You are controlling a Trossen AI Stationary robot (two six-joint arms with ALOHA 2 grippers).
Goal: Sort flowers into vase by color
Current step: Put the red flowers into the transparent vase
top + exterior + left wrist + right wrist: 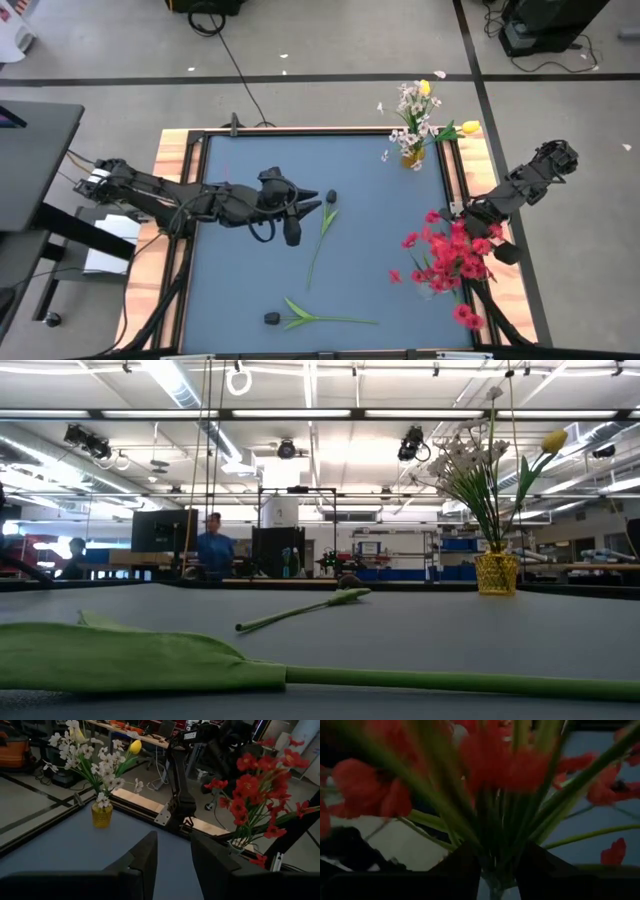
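left gripper (312,196) fingers apart, empty, mid-table, dark-headed bud (330,197) just beside its tips, second dark bud (272,318) well apart at near edge, right gripper (495,870) fingers apart around red flowers (445,255) stems, white and yellow flowers (420,110) in yellow vase (412,156) far

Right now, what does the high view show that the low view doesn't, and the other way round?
Only the high view shows both arms: the left end effector, open, hovers beside a dark-headed flower, and the right end effector sits at the red flowers by the table's right edge. Only the low view shows the room behind, with a person standing there. Both show the yellow vase holding white sprays and yellow tulips, and the second dark-headed flower lying on the blue table.
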